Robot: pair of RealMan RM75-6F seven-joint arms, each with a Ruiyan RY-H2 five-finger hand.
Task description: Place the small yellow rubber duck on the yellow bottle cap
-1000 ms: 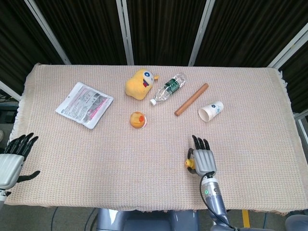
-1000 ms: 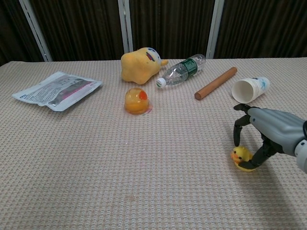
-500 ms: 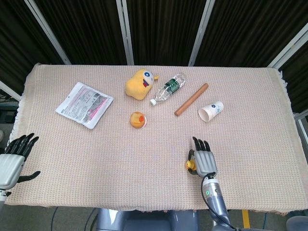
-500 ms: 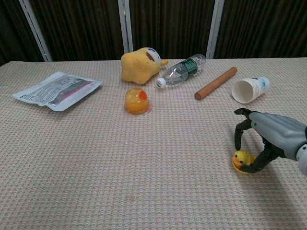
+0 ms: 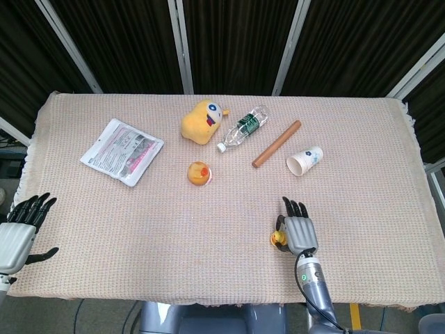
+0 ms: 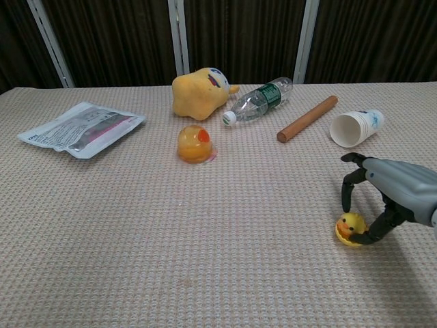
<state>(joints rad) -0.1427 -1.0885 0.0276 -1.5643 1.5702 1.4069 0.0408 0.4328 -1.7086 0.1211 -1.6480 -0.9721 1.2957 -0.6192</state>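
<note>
Duck [image 6: 351,225] (just one) is sitting on the single yellow cap [image 6: 348,238] near the worktop's front edge, right hand [image 6: 396,195] arching over it, fingertips touching. Both have been sliding slightly to the right. Left hand [image 5: 19,232] is idling spread, holding nothing.

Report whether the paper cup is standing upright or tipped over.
Tipped over. The paper cup lies on its side on the table, open mouth facing the chest camera's left, beside the wooden rod.

right hand [image 6: 392,198] curled over small yellow duck [image 6: 351,226], fingers touching it, on woven tablecloth [image 6: 171,239]
</note>
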